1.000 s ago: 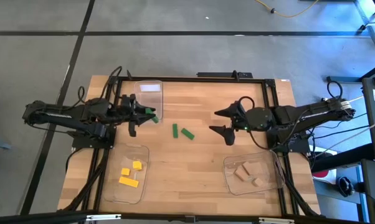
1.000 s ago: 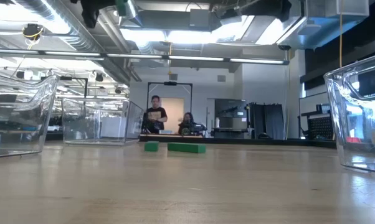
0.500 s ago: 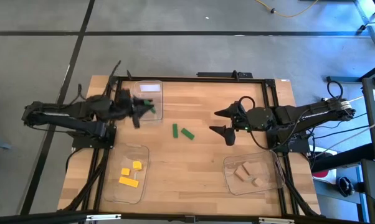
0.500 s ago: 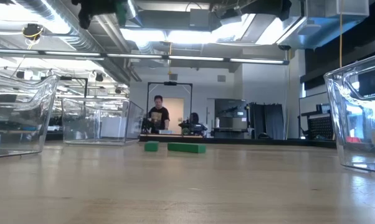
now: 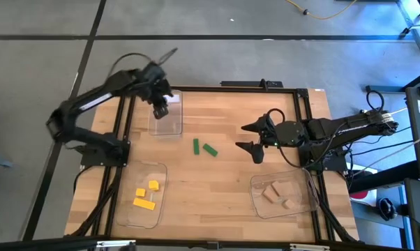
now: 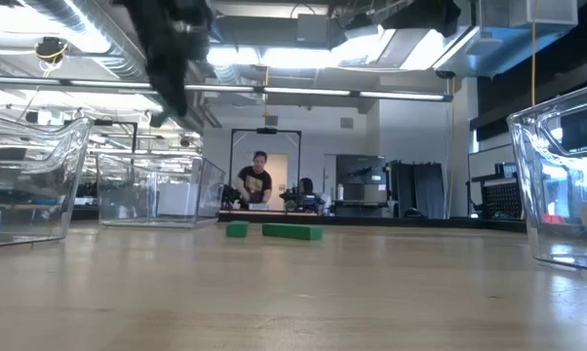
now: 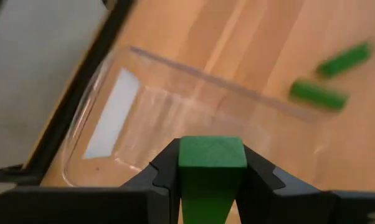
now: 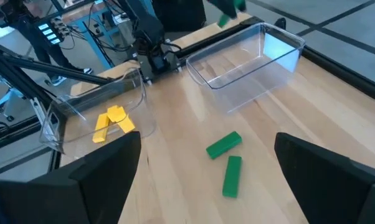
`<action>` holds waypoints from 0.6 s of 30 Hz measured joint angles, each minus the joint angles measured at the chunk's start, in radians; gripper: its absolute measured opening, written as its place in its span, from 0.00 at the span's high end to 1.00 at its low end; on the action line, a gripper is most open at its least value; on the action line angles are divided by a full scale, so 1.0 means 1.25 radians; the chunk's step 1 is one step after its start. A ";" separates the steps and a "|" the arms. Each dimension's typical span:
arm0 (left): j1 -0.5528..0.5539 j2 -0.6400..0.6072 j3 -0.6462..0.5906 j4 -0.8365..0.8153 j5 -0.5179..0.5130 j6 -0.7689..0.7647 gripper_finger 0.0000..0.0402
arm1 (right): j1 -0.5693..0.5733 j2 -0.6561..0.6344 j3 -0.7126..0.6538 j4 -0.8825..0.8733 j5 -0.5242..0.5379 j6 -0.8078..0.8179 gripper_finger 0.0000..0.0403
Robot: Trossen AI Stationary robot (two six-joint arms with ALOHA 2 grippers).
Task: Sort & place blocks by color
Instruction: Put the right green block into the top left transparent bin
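My left gripper [image 5: 160, 106] is raised over the clear tray [image 5: 169, 120] at the table's far left and is shut on a green block [image 7: 212, 155]. That tray [image 7: 175, 106] shows below the block in the left wrist view, with nothing lying in it. Two more green blocks [image 5: 196, 146] [image 5: 209, 149] lie flat on the table's middle, also visible in the right wrist view [image 8: 223, 144] [image 8: 232, 176]. My right gripper [image 5: 242, 137] hovers open just right of them. Yellow blocks [image 5: 144, 195] lie in the near-left tray, tan blocks [image 5: 275, 194] in the near-right tray. My left gripper pinches the green block between its two fingers, one on each side face [image 7: 182, 163]. The block's square end [image 7: 212, 151] sticks out past the fingertips. The fingers slant down from above, and the block is lifted clear over the far-left tray.
Three clear trays stand on the table: far left, near left [image 5: 141, 222] and near right [image 5: 302, 206]. Bare wood lies between them. A black frame [image 5: 266, 86] runs along the table's far edge. People stand in the room beyond the table [image 6: 258, 181].
My left arm has come down and swung from the table's left side toward the far edge, carrying the green block. Its gripper has tipped from level to pointing down over the far-left tray. The right arm has kept still.
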State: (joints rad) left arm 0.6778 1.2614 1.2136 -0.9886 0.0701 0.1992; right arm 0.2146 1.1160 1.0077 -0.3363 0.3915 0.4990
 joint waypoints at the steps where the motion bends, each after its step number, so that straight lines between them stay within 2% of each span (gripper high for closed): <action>1: 0.012 0.036 0.004 -0.007 0.000 0.041 0.77 | 0.000 0.000 0.000 0.000 0.000 0.007 0.08; 4: 0.032 0.135 0.003 -0.010 -0.004 0.141 0.77 | 0.000 0.000 0.000 0.000 0.000 0.020 0.08; 10: 0.031 0.297 0.003 0.038 -0.031 0.237 0.77 | 0.000 0.000 0.000 -0.008 0.004 0.062 0.08; 18: 0.044 0.425 0.003 0.065 -0.061 0.249 0.77 | 0.000 0.001 0.000 -0.024 0.007 0.108 0.08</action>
State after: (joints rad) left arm 0.7330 1.7922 1.2179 -0.9068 -0.0063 0.5098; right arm 0.2144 1.1167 1.0077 -0.3659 0.4000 0.6336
